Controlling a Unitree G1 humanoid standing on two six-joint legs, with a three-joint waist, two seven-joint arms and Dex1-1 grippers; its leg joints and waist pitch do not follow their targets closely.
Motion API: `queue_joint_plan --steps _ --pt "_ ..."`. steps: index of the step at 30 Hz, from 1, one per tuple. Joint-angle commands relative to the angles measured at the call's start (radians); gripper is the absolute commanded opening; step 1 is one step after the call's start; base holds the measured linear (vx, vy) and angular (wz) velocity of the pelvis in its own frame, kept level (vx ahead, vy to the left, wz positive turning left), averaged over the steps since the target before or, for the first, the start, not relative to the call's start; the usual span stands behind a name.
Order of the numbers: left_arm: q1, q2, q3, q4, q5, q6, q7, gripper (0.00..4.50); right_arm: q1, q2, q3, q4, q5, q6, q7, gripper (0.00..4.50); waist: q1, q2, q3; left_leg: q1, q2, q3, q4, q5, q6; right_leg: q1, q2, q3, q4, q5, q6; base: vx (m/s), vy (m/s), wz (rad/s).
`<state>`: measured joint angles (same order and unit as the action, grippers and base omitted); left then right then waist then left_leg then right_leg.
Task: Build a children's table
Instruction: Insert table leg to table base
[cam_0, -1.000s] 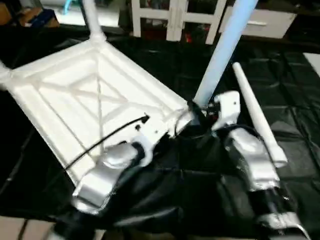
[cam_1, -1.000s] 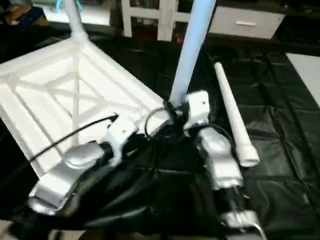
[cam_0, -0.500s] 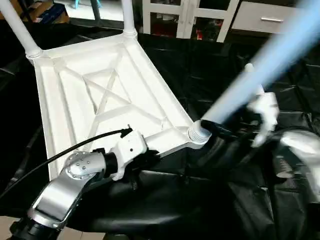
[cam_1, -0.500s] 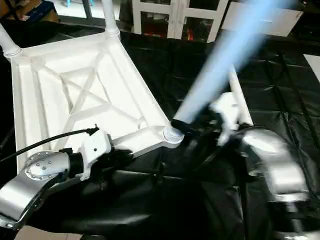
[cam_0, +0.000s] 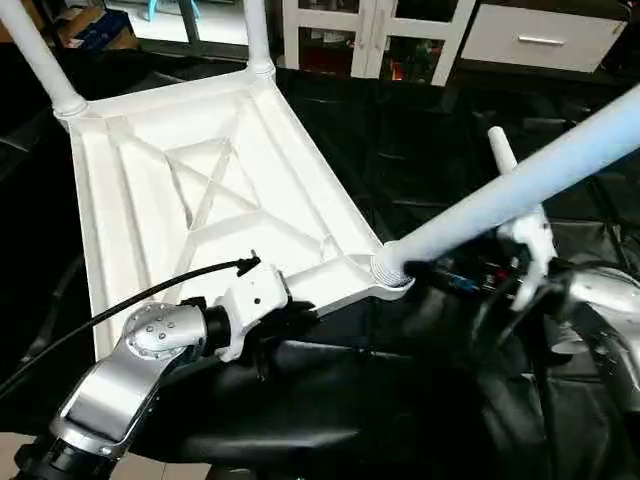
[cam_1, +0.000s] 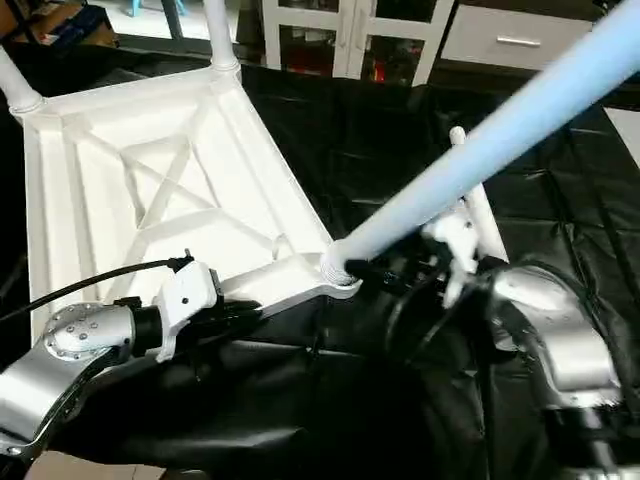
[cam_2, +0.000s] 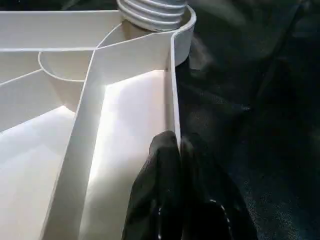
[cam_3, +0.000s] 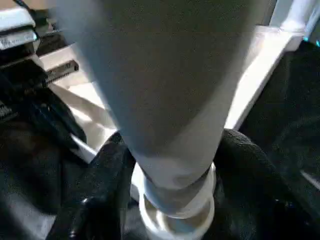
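The white tabletop (cam_0: 150, 200) lies underside up on the black cloth, its X ribs showing. Two legs (cam_0: 40, 60) (cam_0: 255, 30) stand in its far corner sockets. A third leg (cam_0: 520, 185) leans far to the right, its ribbed end (cam_2: 155, 12) sitting in the near right corner socket (cam_1: 335, 275). My right gripper (cam_3: 175, 140) is shut on this leg just above the socket, one black finger (cam_3: 102, 185) on each side. On the thin near rim (cam_2: 172, 90) my left gripper (cam_2: 177, 147) is pinched shut, close to that same corner.
A loose white leg (cam_1: 470, 205) lies on the black cloth (cam_0: 400, 130) behind my right arm. White cabinets (cam_0: 370, 40) and a drawer unit (cam_0: 540, 35) stand beyond the table. A black cable (cam_0: 130, 300) runs off my left wrist.
The leg in the near corner socket has gone from nearly upright to leaning far right, and my right gripper has followed at its base. The left gripper holds the rim as before. The camera has shifted.
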<state>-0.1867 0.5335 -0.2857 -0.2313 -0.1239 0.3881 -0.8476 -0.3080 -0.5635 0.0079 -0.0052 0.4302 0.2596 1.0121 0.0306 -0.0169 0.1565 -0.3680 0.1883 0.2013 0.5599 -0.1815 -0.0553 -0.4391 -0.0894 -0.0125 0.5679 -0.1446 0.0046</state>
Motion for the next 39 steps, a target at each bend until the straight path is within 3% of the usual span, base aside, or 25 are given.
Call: queue_joint_plan --steps 1,7,18,26,31,39 --pt "0.035 -0.001 -0.051 0.03 0.003 0.017 -0.024 0.0 -0.001 -0.004 -0.003 0.009 -0.006 -0.007 0.002 2.22 -0.003 -0.008 -0.063 0.013 0.032 -0.004 -0.055 -0.137 0.113 0.047 -0.026 0.023 -0.044 -0.191 -0.247 0.0 0.0 0.0" --pt "0.047 -0.006 -0.058 0.02 0.005 0.016 -0.018 0.0 -0.023 0.006 0.0 0.061 -0.024 -0.039 -0.007 1.9 -0.003 -0.013 -0.066 0.012 0.031 -0.004 -0.053 -0.14 0.114 0.048 -0.026 0.023 -0.044 -0.208 -0.241 0.0 0.0 0.0" --pt "0.048 -0.01 -0.06 0.018 0.007 0.015 -0.017 0.0 -0.067 0.009 0.003 0.104 -0.027 -0.055 0.015 1.87 -0.004 -0.015 -0.068 0.011 0.029 -0.004 -0.05 -0.146 0.112 0.047 -0.025 0.024 -0.042 -0.222 -0.238 0.0 0.0 0.0" --pt "0.054 -0.02 -0.076 -0.03 -0.024 0.022 -0.046 0.0 -0.11 -0.073 0.056 0.124 -0.02 0.021 0.153 1.86 -0.002 -0.017 -0.066 0.011 0.03 -0.003 -0.045 -0.103 0.149 0.05 -0.025 0.023 -0.034 -0.159 -0.264 0.0 0.0 0.0" --pt "0.056 -0.02 -0.079 -0.032 -0.013 0.023 -0.037 0.0 -0.106 -0.11 0.067 0.134 -0.026 0.032 0.205 1.86 -0.002 -0.02 -0.062 0.01 0.031 -0.004 -0.047 -0.131 0.138 0.049 -0.027 0.023 -0.041 -0.22 -0.251 0.0 0.0 0.0" --pt "0.057 -0.015 -0.072 -0.034 -0.01 0.029 -0.04 0.0 -0.108 -0.132 0.057 0.144 -0.035 0.029 0.216 1.86 -0.001 -0.018 -0.06 0.011 0.031 -0.004 -0.047 -0.132 0.137 0.047 -0.026 0.023 -0.041 -0.216 -0.251 0.0 0.0 0.0"
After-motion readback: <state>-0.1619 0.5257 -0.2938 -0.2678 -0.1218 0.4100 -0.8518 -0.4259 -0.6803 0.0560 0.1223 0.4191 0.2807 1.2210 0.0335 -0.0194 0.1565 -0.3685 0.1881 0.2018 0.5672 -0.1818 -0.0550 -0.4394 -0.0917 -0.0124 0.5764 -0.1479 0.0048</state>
